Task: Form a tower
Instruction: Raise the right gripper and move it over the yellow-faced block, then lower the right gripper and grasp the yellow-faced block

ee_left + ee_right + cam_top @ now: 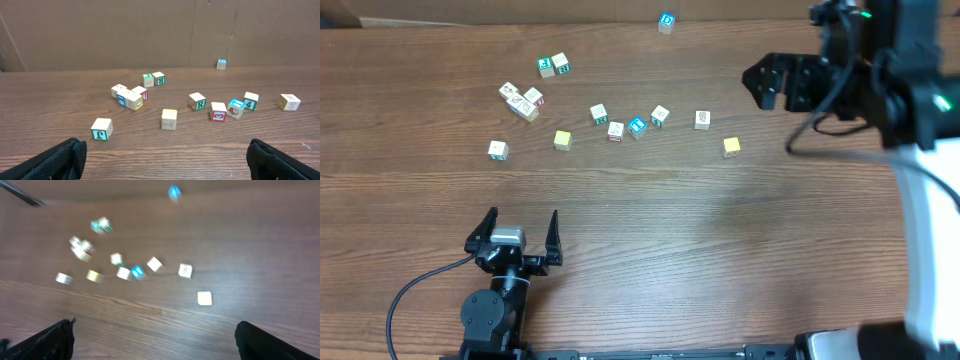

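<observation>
Left hand [522, 218] and right hand [756, 86] gaped empty; the yellow cube [731, 147] nearest the right hand wanted a square, centred grip.

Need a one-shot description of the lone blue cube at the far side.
On the wooden table, find the scattered cubes mid-table. Past them, toward the brown back wall, sits one cube. It shows blue on top and stands alone, well clear of the rest.

wood-grain table [720, 250] bears scattered small picture cubes [599, 113], a blue-marked cube [666, 21] well apart.
</observation>
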Action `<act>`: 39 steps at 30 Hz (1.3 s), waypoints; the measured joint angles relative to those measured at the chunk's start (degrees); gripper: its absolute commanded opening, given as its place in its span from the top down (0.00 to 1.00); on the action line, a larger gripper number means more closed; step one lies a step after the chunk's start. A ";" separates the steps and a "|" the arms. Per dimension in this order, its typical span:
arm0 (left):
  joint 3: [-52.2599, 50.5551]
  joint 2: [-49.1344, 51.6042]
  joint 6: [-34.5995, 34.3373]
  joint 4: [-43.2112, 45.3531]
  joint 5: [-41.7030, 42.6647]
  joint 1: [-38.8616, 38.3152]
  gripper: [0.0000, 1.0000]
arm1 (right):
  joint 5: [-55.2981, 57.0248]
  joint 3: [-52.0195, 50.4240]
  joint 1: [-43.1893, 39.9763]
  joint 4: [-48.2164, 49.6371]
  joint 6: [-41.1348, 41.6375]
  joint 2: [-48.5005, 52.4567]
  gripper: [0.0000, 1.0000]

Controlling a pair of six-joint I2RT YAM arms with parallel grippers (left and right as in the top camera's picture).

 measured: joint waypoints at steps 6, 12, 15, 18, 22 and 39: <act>0.00 0.00 0.00 0.00 -0.02 0.00 0.01 | 1.53 0.00 0.00 -0.17 0.00 9.88 0.00; 0.00 0.00 0.00 0.00 -0.02 0.00 0.00 | 4.57 -0.02 0.00 -0.83 -0.22 15.56 0.20; 0.00 0.00 0.00 -0.02 -0.02 0.00 0.01 | 6.38 -0.35 0.02 -1.42 -0.24 17.75 0.24; 0.00 0.00 0.00 -0.02 0.00 0.00 0.00 | 8.28 -1.62 0.13 -1.42 -0.22 20.15 0.25; 0.00 0.00 0.00 -0.02 -0.02 0.00 0.01 | 10.36 -4.94 0.61 -0.09 -0.20 22.62 0.28; 0.00 0.00 0.00 0.00 0.00 0.00 0.01 | 12.31 -21.51 1.95 19.47 -0.15 24.76 0.40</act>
